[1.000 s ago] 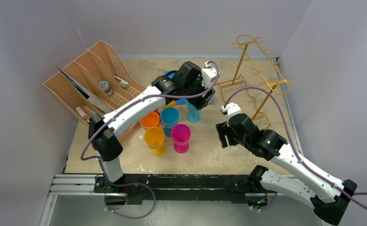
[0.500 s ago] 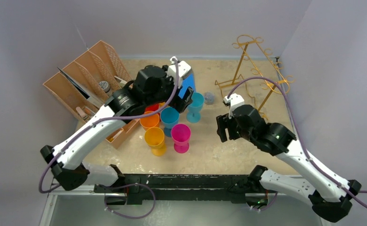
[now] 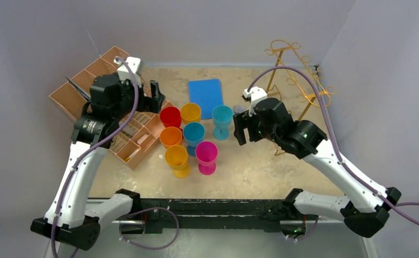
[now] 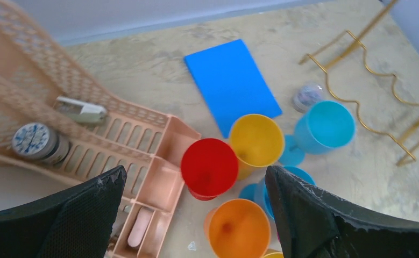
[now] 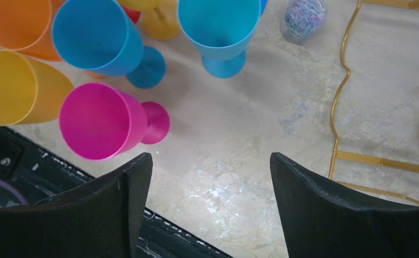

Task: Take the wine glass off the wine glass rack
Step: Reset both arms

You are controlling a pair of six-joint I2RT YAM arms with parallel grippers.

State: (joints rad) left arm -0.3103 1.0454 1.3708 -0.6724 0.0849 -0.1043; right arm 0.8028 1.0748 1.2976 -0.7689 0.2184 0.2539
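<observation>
The wine glass (image 3: pixel 222 115), a light blue one, stands upright on its foot on the tabletop (image 3: pixel 250 166). It is near the gold wire rack (image 5: pixel 382 162) but clear of it. The rack stands at the far right of the tabletop, with its wavy base flat on the surface. A small clear jar of paper clips (image 5: pixel 304 16) sits between the glass and the rack base.

To the left of the light blue glass is a cluster of six more upright glasses. A red one (image 3: pixel 170 116) and a yellow-orange one (image 3: pixel 190 113) stand at the back. An orange one (image 3: pixel 170 136) and a darker blue one (image 3: pixel 193 133) stand in the middle. A yellow one (image 3: pixel 176 157) and a pink one (image 3: pixel 206 153) stand in front. A flat blue sheet (image 3: pixel 205 91) lies behind them.

The right gripper (image 5: pixel 210 158) hangs just beside the light blue glass, on its rack side. Its fingers are spread wide and hold nothing, and bare tabletop shows between them.

The left gripper (image 4: pixel 195 173) is well off to the left, above the brown slotted tray (image 3: pixel 137 151) at the left edge. Its fingers are fully apart and also hold nothing.
</observation>
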